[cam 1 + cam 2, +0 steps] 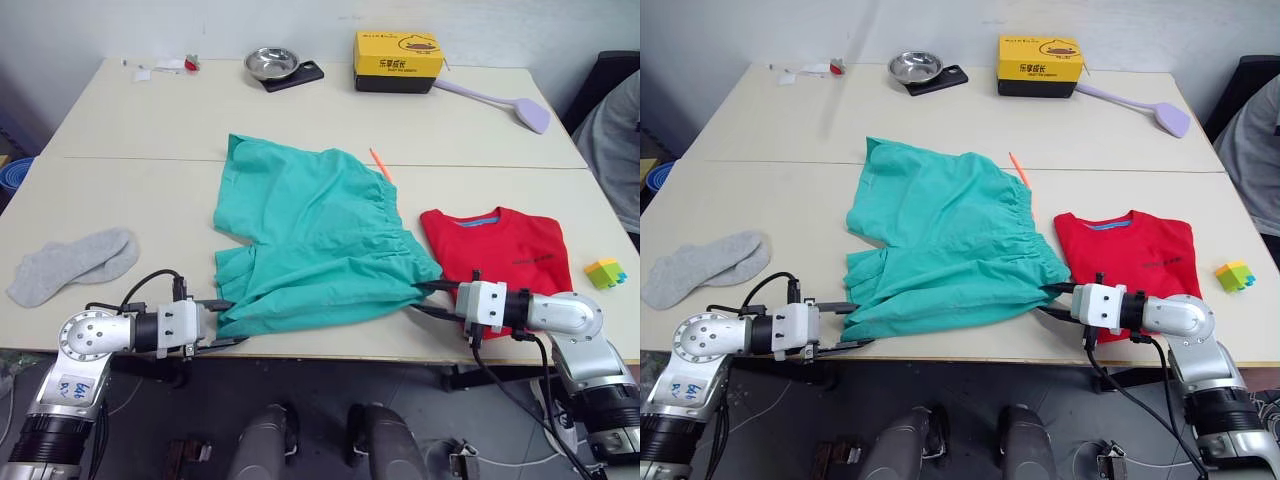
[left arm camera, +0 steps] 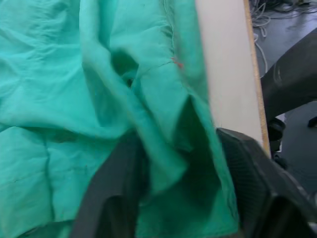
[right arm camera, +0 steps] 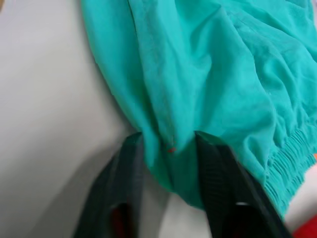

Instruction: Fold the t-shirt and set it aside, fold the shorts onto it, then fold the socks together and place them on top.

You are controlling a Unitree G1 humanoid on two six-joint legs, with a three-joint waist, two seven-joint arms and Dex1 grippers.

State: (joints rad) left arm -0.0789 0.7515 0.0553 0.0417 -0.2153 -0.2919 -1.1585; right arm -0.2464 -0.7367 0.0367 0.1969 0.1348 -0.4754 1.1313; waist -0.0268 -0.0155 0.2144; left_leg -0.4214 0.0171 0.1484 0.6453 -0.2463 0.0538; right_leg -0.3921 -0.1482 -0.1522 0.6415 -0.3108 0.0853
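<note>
t-shirt (image 1: 495, 250) folded, set aside | shorts (image 1: 310, 240) mid-fold: left gripper (image 1: 222, 322) and right gripper (image 1: 432, 298) fingers each closing on a near corner, not yet pinching | socks (image 1: 75, 264) untouched

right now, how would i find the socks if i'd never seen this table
Start at the teal-green shorts spread across the middle of the table, then look toward the robot's left, near the front edge. The socks lie there on their own, apart from the other clothes. They are plain light grey, knit and the smallest garment on the table.
</note>
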